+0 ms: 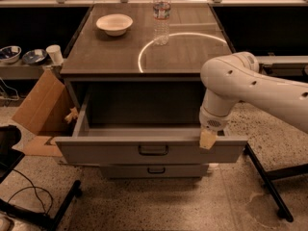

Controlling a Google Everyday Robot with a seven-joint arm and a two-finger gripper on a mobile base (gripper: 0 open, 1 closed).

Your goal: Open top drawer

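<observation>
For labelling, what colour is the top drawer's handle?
Dark handle, camera view; gripper is at the top drawer's front rim.

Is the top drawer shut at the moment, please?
No, the top drawer is pulled well out, with the hand at its front edge.

Matt grey drawer, white plastic arm, speckled floor.
The top drawer [110,150] has a smooth, matt grey front, probably painted metal, with a dark handle [153,150]. The gripper [208,139], dull tan at its tip, sits on the front's upper edge at 3 o'clock from the handle, below the smooth white plastic arm [250,83]. The cabinet top [110,57] is a semi-matt brown-grey and mirrors a ring of light. At its 12 o'clock stand a clear plastic bottle [161,14] and a pale bowl [114,24]. Plain brown cardboard [41,105] lies at 9 o'clock, and the floor [168,206] is speckled and stone-like.
</observation>
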